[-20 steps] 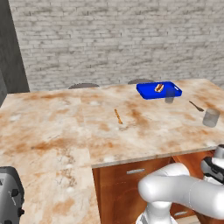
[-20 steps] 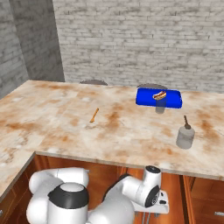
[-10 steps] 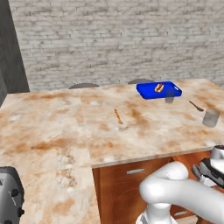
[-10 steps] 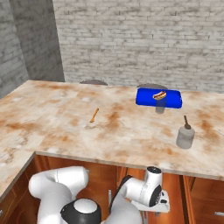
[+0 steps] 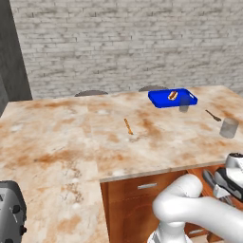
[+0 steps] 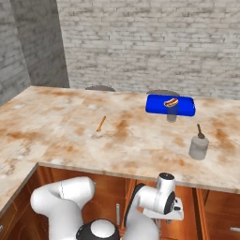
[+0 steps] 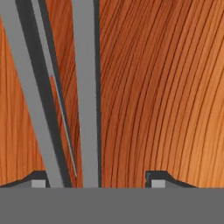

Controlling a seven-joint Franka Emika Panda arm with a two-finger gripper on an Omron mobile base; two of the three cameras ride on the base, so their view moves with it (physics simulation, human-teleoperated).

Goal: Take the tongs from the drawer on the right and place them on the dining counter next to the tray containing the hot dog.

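Grey metal runs up the left half of the hand view: the two arms of the tongs (image 7: 85, 87) lie on the reddish wood floor of the drawer (image 7: 166, 87), spreading toward the upper left of the frame. The gripper (image 7: 95, 179) hangs right over them with its jaws apart, one tip at the lower left and one right of centre. The tong arms sit hard against the left tip and a wide bare strip of wood separates them from the right one, so nothing is clamped yet.

That offset is the main risk, as I judge it. If the jaws close from here, the right tip would likely sweep across and push the tongs sideways. It could also catch one arm alone, so they twist or slip out on the lift. The drawer wall may snag the long arms on the way up.

In the right base view the hand is low, under the edge of the surface (image 6: 56, 140). Far across it, upper right of the frame, the blue tray (image 6: 185, 108) holds the hot dog (image 6: 170, 101); a loose hold could drop the tongs short
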